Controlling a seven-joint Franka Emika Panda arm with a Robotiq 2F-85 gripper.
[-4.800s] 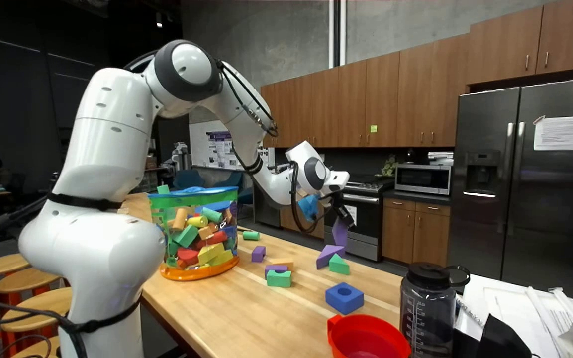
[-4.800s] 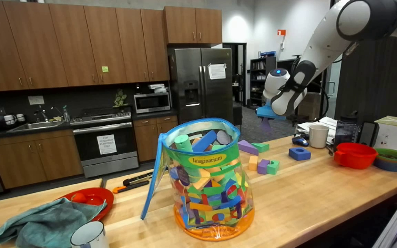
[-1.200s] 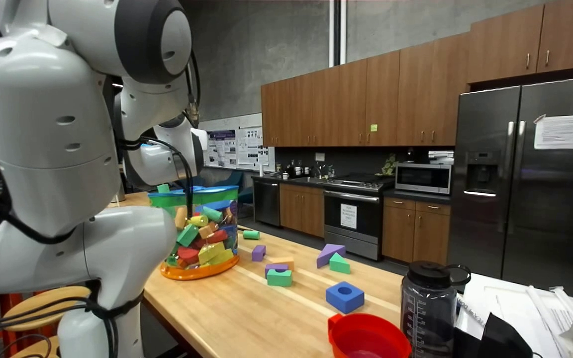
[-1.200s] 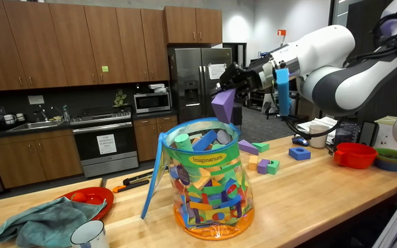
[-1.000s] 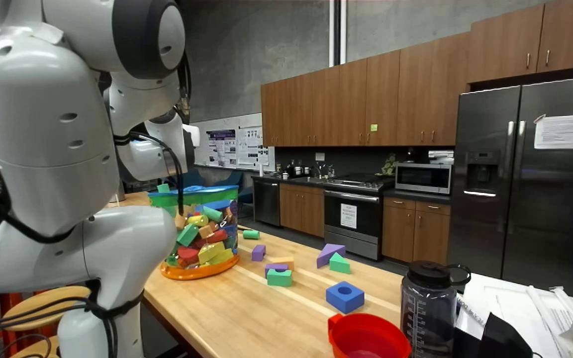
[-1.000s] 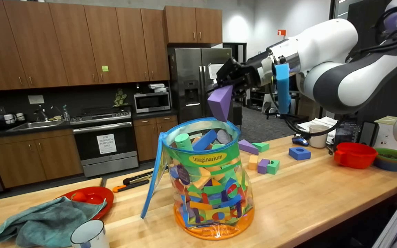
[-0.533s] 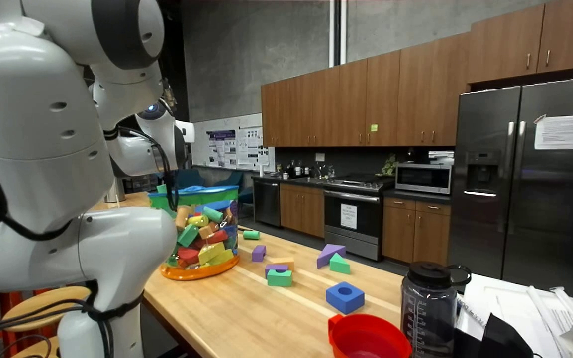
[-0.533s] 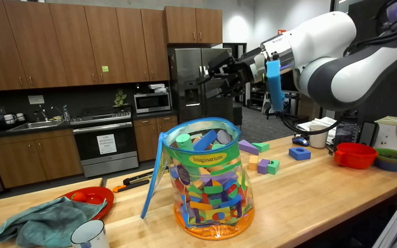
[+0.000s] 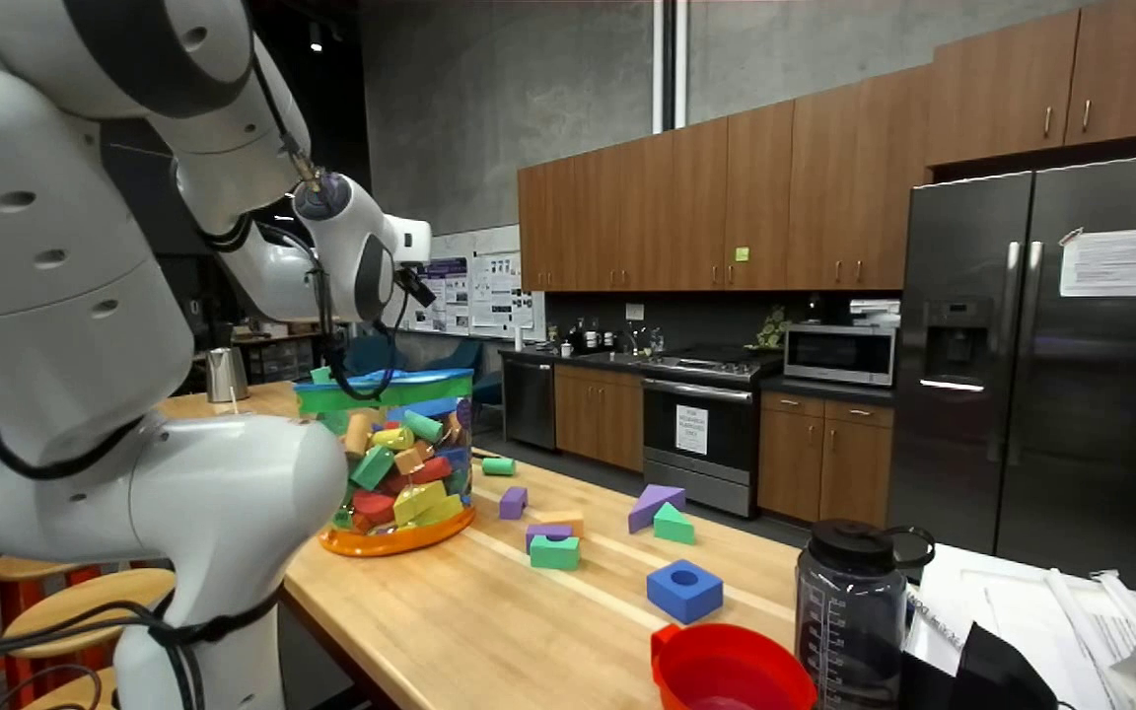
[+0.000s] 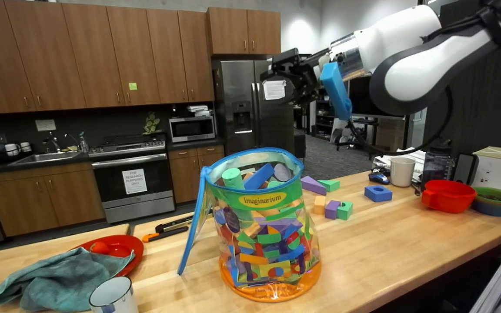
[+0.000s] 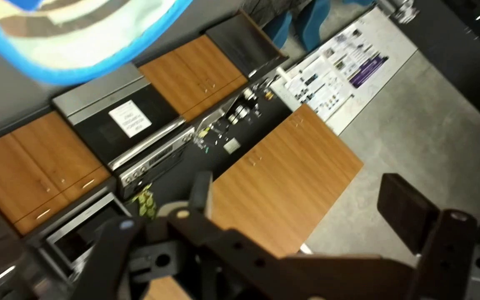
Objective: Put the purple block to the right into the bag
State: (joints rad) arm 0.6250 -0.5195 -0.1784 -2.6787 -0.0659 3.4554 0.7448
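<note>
In the wrist view, find the gripper (image 11: 302,200) released, with jaws wide apart and nothing between. Note the blue rim of the Imaginarium bag (image 11: 63,76) at upper left, apart from both jaws.

In an exterior view, find a purple block (image 10: 282,223) behind the bag's clear wall, under the green band, long axis near level. Judge this the task's block, likely delivered. Record the governing relation: block well below the gripper, bag rim between, no contact seen. Favour upward withdrawal next.

In an exterior view, count 3 loose purple blocks (image 9: 513,503) on the wooden counter (image 9: 489,602); cannot exclude these as the target.
</note>
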